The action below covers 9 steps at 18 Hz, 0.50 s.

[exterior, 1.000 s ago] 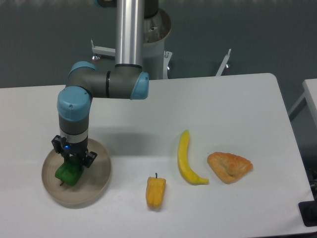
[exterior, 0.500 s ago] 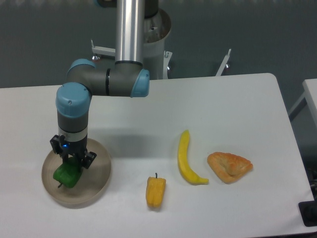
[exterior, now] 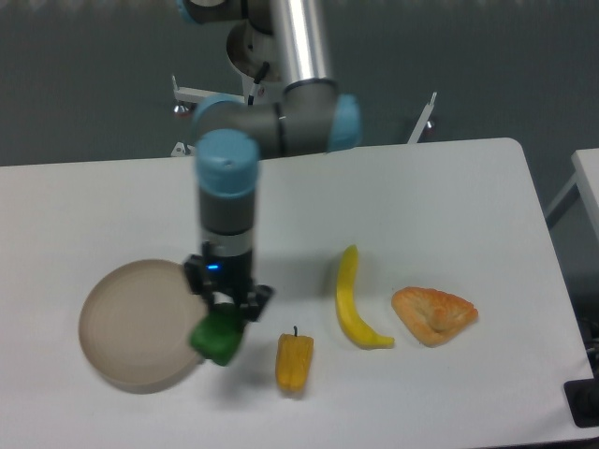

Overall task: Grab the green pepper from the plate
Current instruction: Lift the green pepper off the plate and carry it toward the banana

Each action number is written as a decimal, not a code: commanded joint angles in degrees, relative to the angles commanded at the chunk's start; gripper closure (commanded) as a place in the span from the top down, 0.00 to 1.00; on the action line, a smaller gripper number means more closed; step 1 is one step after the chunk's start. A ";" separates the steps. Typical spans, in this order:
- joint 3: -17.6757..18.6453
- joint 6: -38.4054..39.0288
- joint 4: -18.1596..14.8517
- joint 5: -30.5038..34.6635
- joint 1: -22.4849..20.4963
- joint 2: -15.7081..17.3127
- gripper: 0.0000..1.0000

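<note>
The gripper [exterior: 227,311] is clamped on the green pepper [exterior: 217,338] beside the plate [exterior: 131,327] — its glossy, lumpy skin could slip free onto the desk [exterior: 421,206].

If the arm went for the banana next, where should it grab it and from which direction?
Grip the banana at mid-length, coming straight down from above with the jaws across its narrow width. It lies flat and curved on the table, long axis running away from the camera, with open space toward the yellow pepper and the pastry.
</note>
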<state>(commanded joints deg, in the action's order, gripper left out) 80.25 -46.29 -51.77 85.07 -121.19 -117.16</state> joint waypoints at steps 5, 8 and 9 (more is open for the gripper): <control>-0.35 -7.92 0.00 0.62 -4.75 0.00 0.36; -0.44 -11.44 0.00 0.80 -6.16 -0.35 0.36; -0.79 -11.62 0.00 0.80 -6.69 -0.70 0.36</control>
<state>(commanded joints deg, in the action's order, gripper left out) 79.46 -57.92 -51.77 85.87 -127.88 -117.86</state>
